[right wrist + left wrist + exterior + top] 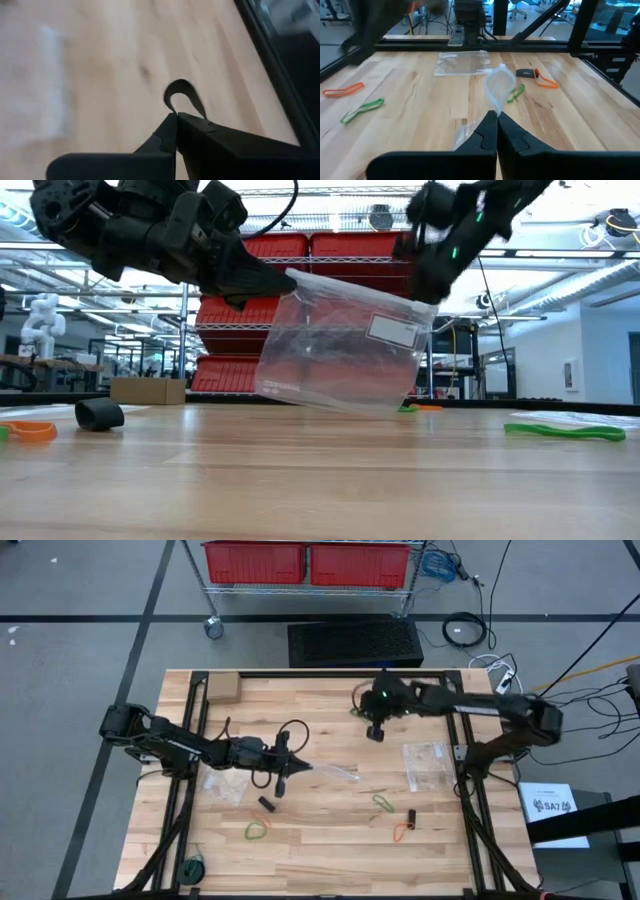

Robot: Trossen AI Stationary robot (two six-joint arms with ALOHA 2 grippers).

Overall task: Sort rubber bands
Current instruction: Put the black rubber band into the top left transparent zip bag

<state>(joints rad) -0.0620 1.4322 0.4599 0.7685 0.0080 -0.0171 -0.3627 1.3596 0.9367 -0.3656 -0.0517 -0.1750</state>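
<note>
In the high view's left half, the left gripper (283,778) is pinched on the corner of a clear zip bag (335,772), holding it tilted above the counter (300,850). Loose rubber bands lie below centre: a green one (258,831) lower left, another green band (383,803) and an orange one (401,832) toward the right. Upper right, the right gripper (376,730) is pressed together on a thin black rubber band (182,95). These loops look light, floppy and springy; I judge 1 strand pinched is best. Open wood surrounds them, though the counter's black frame edge runs close beside the right gripper.
</note>
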